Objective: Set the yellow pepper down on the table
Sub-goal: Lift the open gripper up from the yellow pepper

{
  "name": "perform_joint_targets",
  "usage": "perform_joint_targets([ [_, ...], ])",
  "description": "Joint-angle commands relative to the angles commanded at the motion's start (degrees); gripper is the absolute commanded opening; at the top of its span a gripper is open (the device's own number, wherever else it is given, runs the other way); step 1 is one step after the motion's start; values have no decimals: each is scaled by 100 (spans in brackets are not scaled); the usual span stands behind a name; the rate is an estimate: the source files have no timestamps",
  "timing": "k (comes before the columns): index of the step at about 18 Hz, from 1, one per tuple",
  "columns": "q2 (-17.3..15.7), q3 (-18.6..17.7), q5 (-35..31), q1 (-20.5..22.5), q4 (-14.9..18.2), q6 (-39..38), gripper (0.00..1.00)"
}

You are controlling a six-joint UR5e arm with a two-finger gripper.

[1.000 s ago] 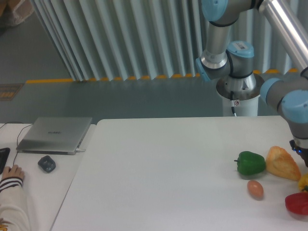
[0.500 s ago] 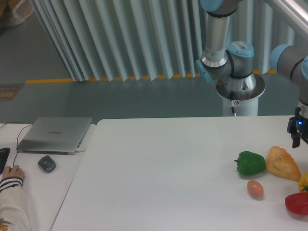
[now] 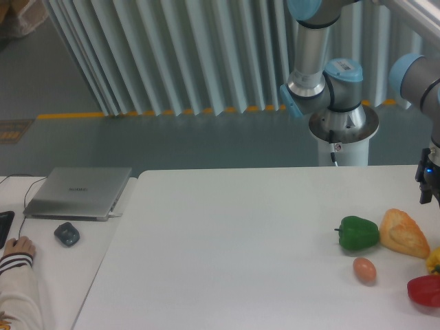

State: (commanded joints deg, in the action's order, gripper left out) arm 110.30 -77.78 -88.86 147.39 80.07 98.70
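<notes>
The yellow pepper (image 3: 434,261) lies at the far right edge of the picture, on the white desk (image 3: 227,247), and only a small part of it is visible. It sits just above the red pepper (image 3: 424,289) and just beside the orange-tan bread-like lump (image 3: 404,233). The green pepper (image 3: 358,232) is left of the lump, and a small brownish egg-shaped thing (image 3: 365,269) lies below it. The gripper (image 3: 426,184) hangs above the lump at the right edge, holding nothing; it is partly cut off, so I cannot tell if the jaws are spread or pressed together. On the narrower desk at left there are a grey laptop (image 3: 79,192), a dark mouse (image 3: 67,234) and a person's hand (image 3: 17,245).
</notes>
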Motion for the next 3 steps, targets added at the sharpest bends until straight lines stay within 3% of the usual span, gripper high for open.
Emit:
perform_joint_targets([
  [3, 0, 0, 0, 0, 0, 0, 100],
])
